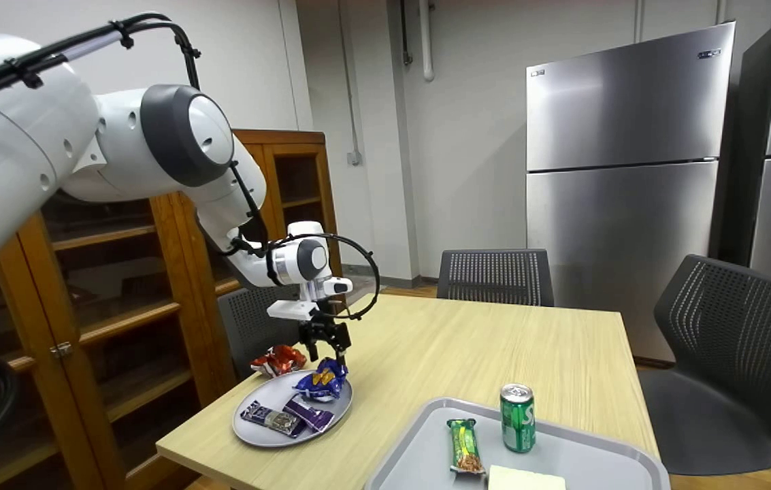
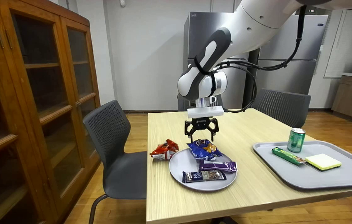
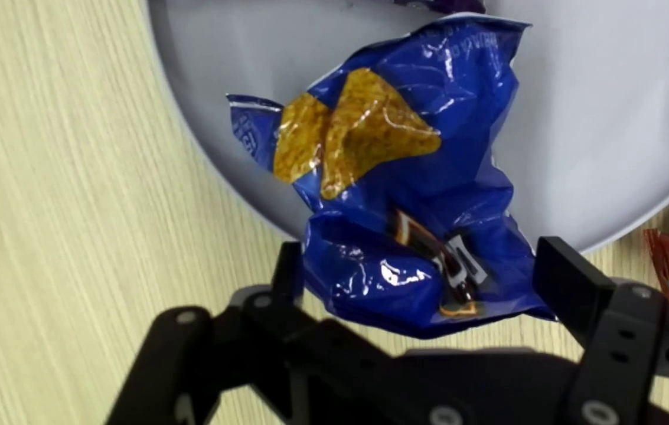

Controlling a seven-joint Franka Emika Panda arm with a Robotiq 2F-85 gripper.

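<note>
My gripper [image 3: 427, 268] points down with its fingers wide apart, at the edge of a crumpled blue chip bag [image 3: 470, 136]. In the wrist view one end of the bag lies between the fingertips; whether they touch it I cannot tell. The bag rests on a round grey plate [image 2: 179, 163], partly over its rim. On the same plate lie a purple-wrapped bar [image 2: 217, 165] and a dark nut bar [image 2: 203, 176]. Beside the plate, on the table, is a red snack bag [image 2: 165, 150], also partly visible at the right of the wrist view. Both exterior views show the gripper [image 2: 202, 137] just above the blue bag.
A grey tray [image 2: 346, 179] on the table carries a green soda can [image 2: 296, 140], a green-wrapped bar [image 2: 287, 156] and a yellow sponge [image 2: 323, 161]. Dark chairs [image 2: 115, 168] surround the wooden table [image 1: 467, 333]. A wooden glass-door cabinet [image 1: 167, 272] stands close behind the arm.
</note>
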